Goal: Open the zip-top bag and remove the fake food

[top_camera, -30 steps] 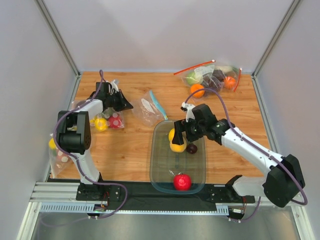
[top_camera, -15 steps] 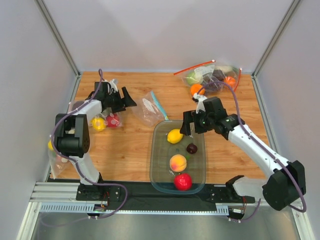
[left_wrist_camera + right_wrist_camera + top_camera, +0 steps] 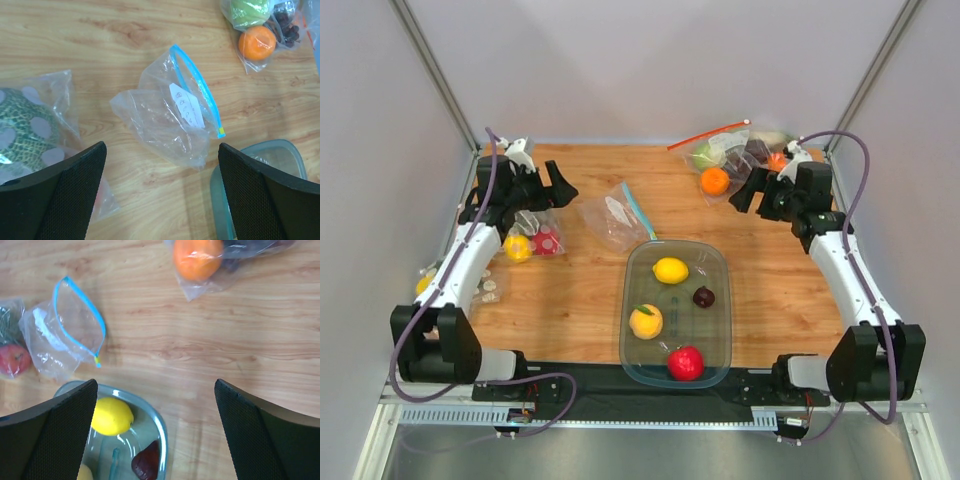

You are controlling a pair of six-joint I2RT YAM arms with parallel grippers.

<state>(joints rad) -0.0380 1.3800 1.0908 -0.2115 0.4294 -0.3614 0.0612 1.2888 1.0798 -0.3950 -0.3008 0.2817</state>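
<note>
Fruit is sitting out of the bag, both arms hanging empty.
Left gripper (image 3: 161, 150) is hovering with jaws spread wide, gripping nothing, at 9 o'clock of the zip-top bag (image 3: 615, 218). The bag is lying open-mouthed and slack on the table, at 11 o'clock of the clear dish (image 3: 625, 330). Lemon (image 3: 670, 270), plum (image 3: 703, 297), peach (image 3: 646, 321) and apple (image 3: 686, 362) are all resting in that dish, so the task is looking done, nothing obvious left. Right gripper (image 3: 155, 385) is hanging fully parted and empty at 2 o'clock of the dish, beside the bag with red zip strips (image 3: 745, 155). The wrist views are cutting the dish off, and the writing on the bag's label (image 3: 186, 105) is unreadable.
</note>
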